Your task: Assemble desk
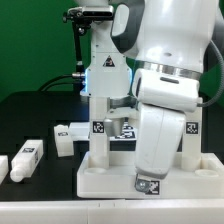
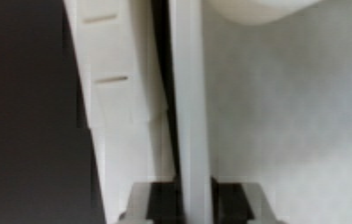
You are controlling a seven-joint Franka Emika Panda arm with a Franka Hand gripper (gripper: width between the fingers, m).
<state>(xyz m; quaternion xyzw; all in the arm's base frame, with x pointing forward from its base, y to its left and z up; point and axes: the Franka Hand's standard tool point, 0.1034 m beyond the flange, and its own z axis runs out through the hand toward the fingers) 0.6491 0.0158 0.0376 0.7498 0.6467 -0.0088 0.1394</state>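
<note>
Evidently the tabletop lies flat with a leg upright at its corner, sockets up so parts can go in from above, I judge. A spare leg waits at the exterior view's left. My claw is squeezed nearly shut, a thin white strip running between its fingertips, and whether I pinch or merely touch it I cannot tell.

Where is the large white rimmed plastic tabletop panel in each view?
Exterior view: the large white rimmed plastic tabletop panel lies low centre, beneath the arm.
Wrist view: apparently the pale flat surface beside the shut pincer.
Shared landmark: its raised rim, seemingly the thin strip the pincer clamps.
</note>
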